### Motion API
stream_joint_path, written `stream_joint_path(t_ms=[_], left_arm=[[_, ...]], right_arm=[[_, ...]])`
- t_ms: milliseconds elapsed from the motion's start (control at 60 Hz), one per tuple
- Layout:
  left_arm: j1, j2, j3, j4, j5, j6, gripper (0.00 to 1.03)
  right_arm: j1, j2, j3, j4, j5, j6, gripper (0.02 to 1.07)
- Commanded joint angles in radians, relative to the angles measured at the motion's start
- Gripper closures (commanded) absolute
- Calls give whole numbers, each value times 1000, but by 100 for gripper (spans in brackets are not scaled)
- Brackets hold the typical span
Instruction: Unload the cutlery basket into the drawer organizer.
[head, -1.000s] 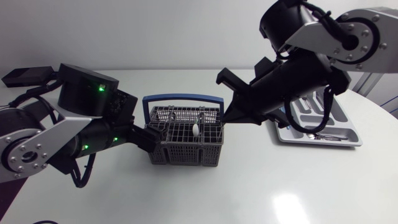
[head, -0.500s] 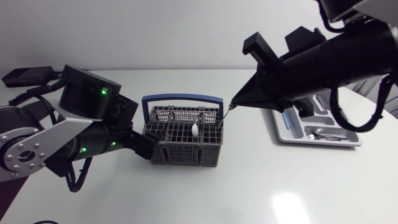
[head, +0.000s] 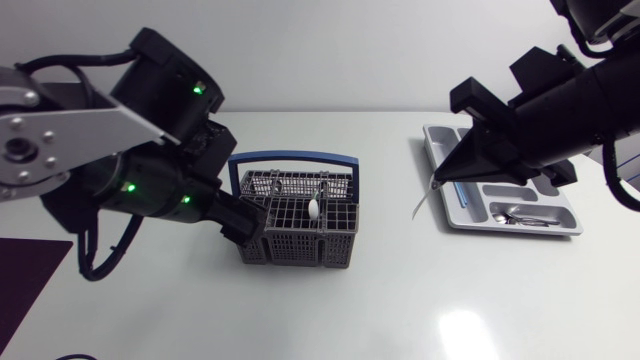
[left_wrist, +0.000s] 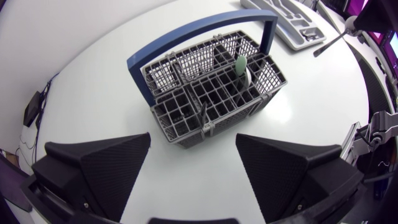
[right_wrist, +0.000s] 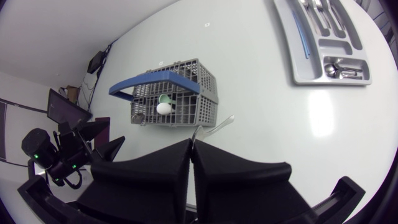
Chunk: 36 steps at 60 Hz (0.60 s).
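White round table (head: 330, 310), nothing fancy, with both arms over it. The right claw (right_wrist: 191, 147) is pinched down tight on a thin pale piece of cutlery (right_wrist: 213, 128). Only the slim end shows, sticking out ahead of the fingertips. The rest is buried between the fingers, so I honestly can't tell if it's a fork, a knife or something else. From overhead it hangs off the claw tip over bare table, just beside the drawer organizer (head: 500, 226) and well away from the basket (head: 300, 235).

The right arm covers a good chunk of the organizer from above. The right wrist camera shows it better, well ahead of the claw and off to one side. It has a blue strip (right_wrist: 303, 40) in a long slot and a few spoon-like pieces (right_wrist: 342, 67) in the end compartment.

The left claw (left_wrist: 193, 140) is spread wide with nothing in it. The basket sits right ahead of it, in line with the gap, with a sliver of table between it and the fingertips. From overhead the arm hides that corner of the basket. Standing in the basket is something with a white and green end (left_wrist: 241, 65), too small to identify.
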<state>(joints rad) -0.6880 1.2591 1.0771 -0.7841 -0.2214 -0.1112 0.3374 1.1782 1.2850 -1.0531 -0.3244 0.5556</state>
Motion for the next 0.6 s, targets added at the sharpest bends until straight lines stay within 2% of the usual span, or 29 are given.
stream_joint_path(t_ms=[0, 200, 267, 467, 517, 583], left_arm=[[-5, 68, 58, -44, 2, -39, 7], [-21, 108, 67, 3, -1, -71, 7], [-21, 122, 66, 19, -4, -77, 7], [-35, 169, 61, 55, -85, -93, 12], [-45, 177, 53, 72, -119, -94, 17], [-48, 184, 47, 91, -133, -97, 18]], right_arm=[[-58, 1, 14, -22, 8, -95, 101], [-205, 31, -24, -18, 54, -247, 101], [-241, 47, -33, -15, 107, -287, 101], [-357, 97, -75, 54, 191, -395, 101], [-383, 109, -85, 76, 203, -422, 101], [-397, 127, -99, 113, 265, -451, 101]])
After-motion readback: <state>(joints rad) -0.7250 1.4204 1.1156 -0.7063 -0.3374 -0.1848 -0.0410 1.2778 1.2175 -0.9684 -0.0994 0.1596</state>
